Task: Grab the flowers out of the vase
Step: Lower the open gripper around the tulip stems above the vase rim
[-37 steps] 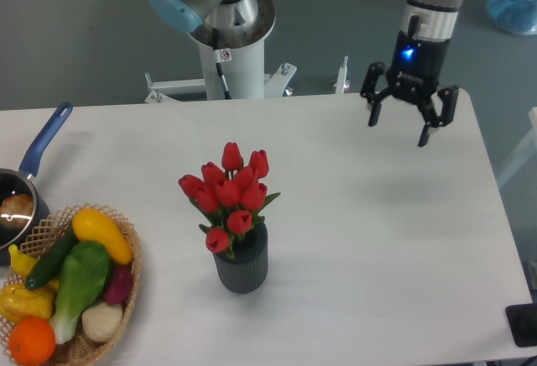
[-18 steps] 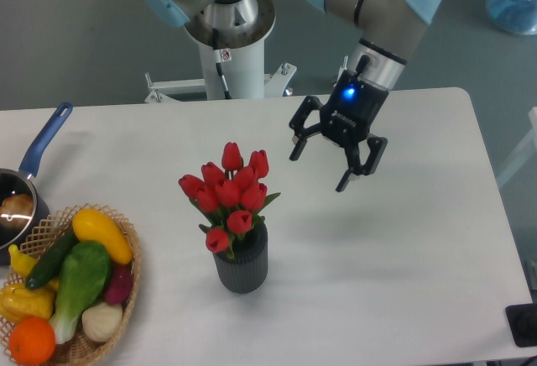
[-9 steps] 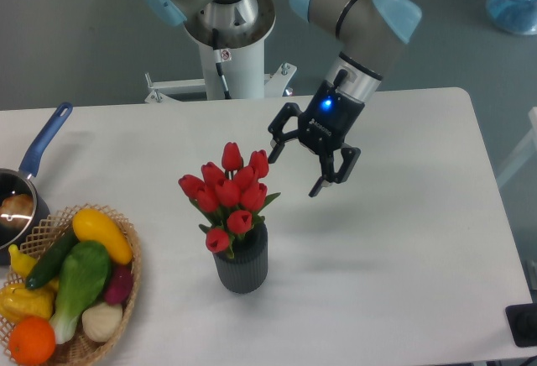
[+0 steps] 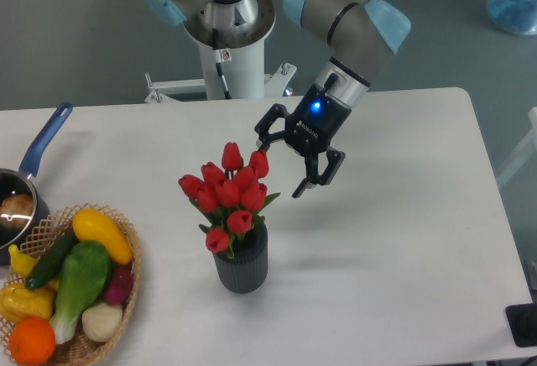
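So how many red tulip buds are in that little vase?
10 that I can see, bunched above the vase: one on top, one upper right by the open gripper, six mid-cluster, two low down. The flowers may hide more.

Stems of the flowers (image 4: 229,190) vanish inside the vase (image 4: 242,265). The basket (image 4: 127,282) and saucepan (image 4: 33,160) run off the left edge, the blue container (image 4: 513,1) off the top right.

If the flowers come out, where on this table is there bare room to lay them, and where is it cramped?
Bare tabletop runs from the vase right to the table edge, and along the front. The far-left strip behind the saucepan is also bare. The front-left corner is crowded: the vegetable basket sits against the saucepan. The open gripper hangs beside the flowers.
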